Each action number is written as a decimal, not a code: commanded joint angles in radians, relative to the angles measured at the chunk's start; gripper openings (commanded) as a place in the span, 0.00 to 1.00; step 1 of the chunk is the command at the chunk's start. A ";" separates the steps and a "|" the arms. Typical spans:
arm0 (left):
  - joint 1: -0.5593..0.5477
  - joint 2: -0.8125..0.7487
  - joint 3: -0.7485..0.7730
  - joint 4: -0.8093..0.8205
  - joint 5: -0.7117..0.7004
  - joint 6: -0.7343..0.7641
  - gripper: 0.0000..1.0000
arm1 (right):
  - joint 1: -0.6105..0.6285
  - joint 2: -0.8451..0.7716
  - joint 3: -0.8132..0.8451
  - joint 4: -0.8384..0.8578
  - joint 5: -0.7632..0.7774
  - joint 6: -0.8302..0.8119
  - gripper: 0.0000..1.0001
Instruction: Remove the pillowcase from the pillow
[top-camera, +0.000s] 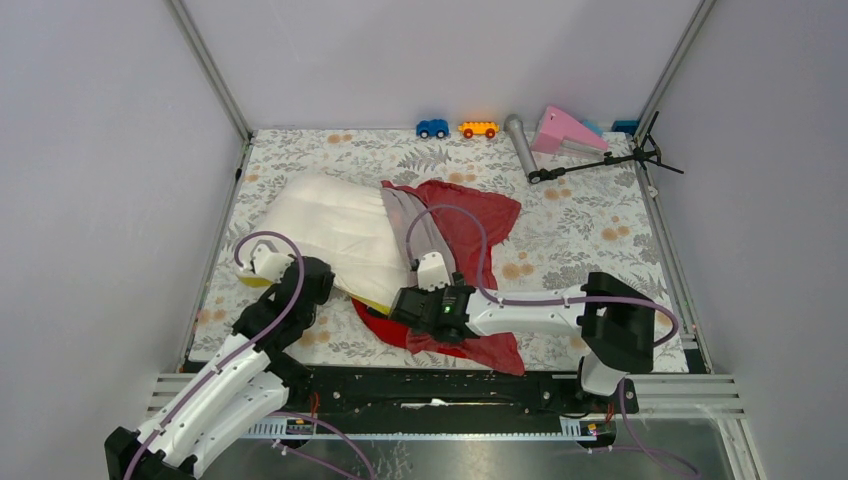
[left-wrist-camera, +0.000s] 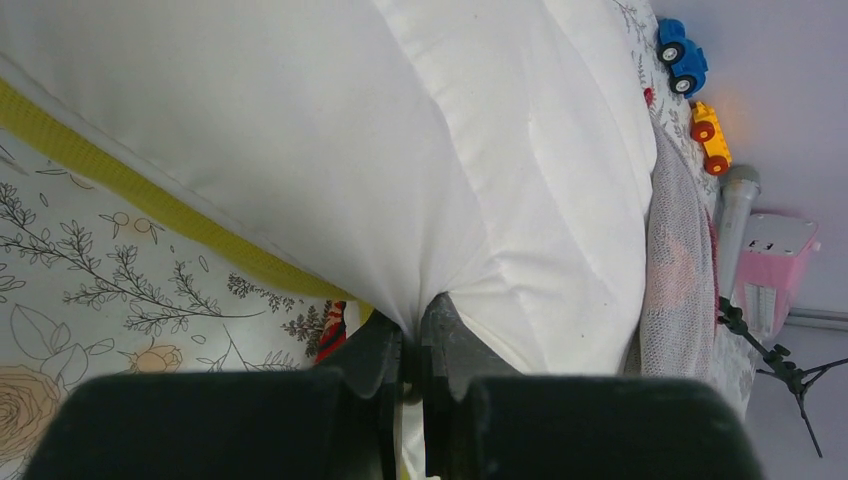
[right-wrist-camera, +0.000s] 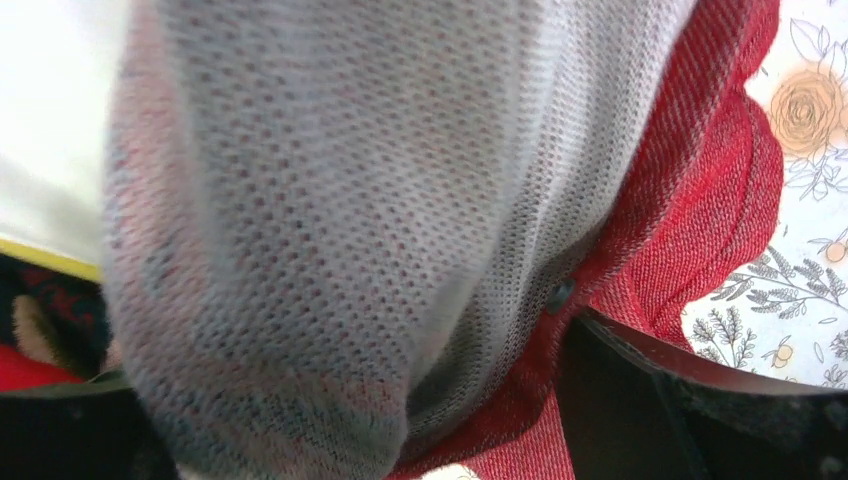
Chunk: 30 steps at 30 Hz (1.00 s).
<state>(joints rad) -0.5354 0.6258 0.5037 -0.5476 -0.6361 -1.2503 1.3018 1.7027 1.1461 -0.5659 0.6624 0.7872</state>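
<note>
- Lower left of the top view: left hand (top-camera: 262, 263) pinched tight on a fold of the pillow (top-camera: 330, 225) midway along its near edge. The wrist view shows white cloth squeezed between the fingers (left-wrist-camera: 385, 350), with the pillow's yellow edge (left-wrist-camera: 130, 185) running just beside them.
- Lower centre: right hand (top-camera: 392, 303) spread wide, with grey mesh and red cloth of the pillowcase (top-camera: 480, 215) bunched between the fingers. Cannot tell if they press it.
- Mid-left on the flowered worktop (top-camera: 590, 230): the pillow is mostly bare, its right end tucked in at the pillowcase's grey band (top-camera: 410, 225).
- Centre: the pillowcase is crumpled, red side spreading to the upper right, one flap at the near edge.
- Far edge: blue toy car (top-camera: 432, 128), orange toy car (top-camera: 478, 129), grey tube (top-camera: 520, 143), pink wedge (top-camera: 565, 130), black tripod (top-camera: 600, 160) lying flat.
</note>
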 joint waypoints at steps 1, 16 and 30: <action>0.008 -0.029 0.084 0.049 -0.118 0.042 0.00 | -0.055 -0.067 -0.101 -0.051 0.025 0.071 0.83; 0.008 -0.043 0.157 -0.087 -0.266 -0.011 0.00 | -0.540 -0.626 -0.521 0.081 -0.022 -0.032 0.10; 0.008 -0.053 0.213 -0.366 -0.409 -0.254 0.00 | -0.698 -0.893 -0.555 0.075 0.084 -0.070 0.01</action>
<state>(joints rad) -0.5457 0.5915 0.6727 -0.8814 -0.8715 -1.4296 0.6262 0.8581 0.5968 -0.4557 0.6189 0.7300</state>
